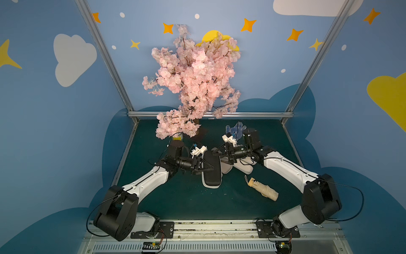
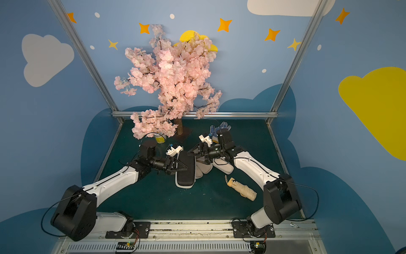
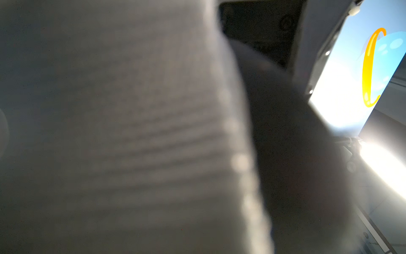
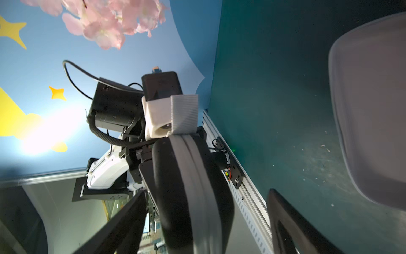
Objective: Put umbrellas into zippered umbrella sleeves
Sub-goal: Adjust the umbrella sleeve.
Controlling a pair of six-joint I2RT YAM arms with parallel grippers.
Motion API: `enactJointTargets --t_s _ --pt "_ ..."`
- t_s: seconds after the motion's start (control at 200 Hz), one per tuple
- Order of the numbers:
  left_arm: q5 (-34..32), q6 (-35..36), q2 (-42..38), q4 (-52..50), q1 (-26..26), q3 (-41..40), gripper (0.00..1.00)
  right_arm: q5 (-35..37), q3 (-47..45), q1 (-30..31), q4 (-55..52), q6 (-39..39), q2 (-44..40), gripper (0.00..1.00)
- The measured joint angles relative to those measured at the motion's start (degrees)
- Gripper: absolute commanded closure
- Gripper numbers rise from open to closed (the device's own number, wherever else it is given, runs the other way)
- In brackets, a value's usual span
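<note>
Where the green table (image 1: 175,202) runs up to the far rail, a big pink blossom tree (image 1: 193,81) stands at the far left-centre, leaning out over everything.

Both arms reach into the middle. The left gripper (image 1: 212,168) is clamped on the left edge of the black sleeve (image 1: 212,178), fingers pinched together over its rim. The right gripper (image 1: 219,157) hangs at that sleeve's far right end with its fingers spread wide and the sleeve's end between them. You can see that pretty clearly in the right wrist view.

The black sleeve sits dead centre, running near to far. From the right wrist view its two black shells sit together with a grey zip band between them. The off-white sleeve (image 1: 243,168) is further right, half hidden under the right arm. The lavender sleeve (image 1: 226,169) is on the table between those two, below the black one, which is held up in the air.

The cream-beige umbrella (image 1: 263,189) lies loose on the table, near right, well apart from the black sleeve, with its wrist loop at the left end.

A dotted work glove (image 1: 238,128) is at the far right behind the right arm, and there's a yellow can (image 1: 178,137) under the low branches.

The left wrist view is just a pale ribbed blur, so I can't tell what it's looking at.
</note>
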Motion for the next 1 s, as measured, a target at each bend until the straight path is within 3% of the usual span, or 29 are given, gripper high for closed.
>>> enactJointTargets --t_s 0.21,0.305,0.516,0.631,0.741,1.001 --pt "0.31 0.31 0.44 -0.07 0.13 0.07 0.77 -3.61 0.07 1.42 6.14 1.97 2.99 0.55" --pt "1.03 0.24 1.03 0.15 1.36 0.11 0.64 -4.15 -0.83 1.40 10.47 3.58 3.67 0.66" --pt "1.40 -4.44 0.83 4.94 4.92 -0.83 0.34 -2.62 -5.27 0.50 23.41 10.82 3.72 0.78" --pt "-2.23 -7.69 -1.92 8.59 6.93 -3.34 0.17 -0.09 -7.50 -0.15 27.98 14.29 3.72 0.85" --pt "-10.16 -12.31 -7.69 14.56 8.07 -10.29 0.07 6.27 -11.34 -1.07 32.44 18.88 3.04 0.86" --pt "-29.64 -16.50 -14.47 15.17 2.91 -19.58 0.05 29.57 -20.63 2.16 33.83 27.56 -4.63 0.86"
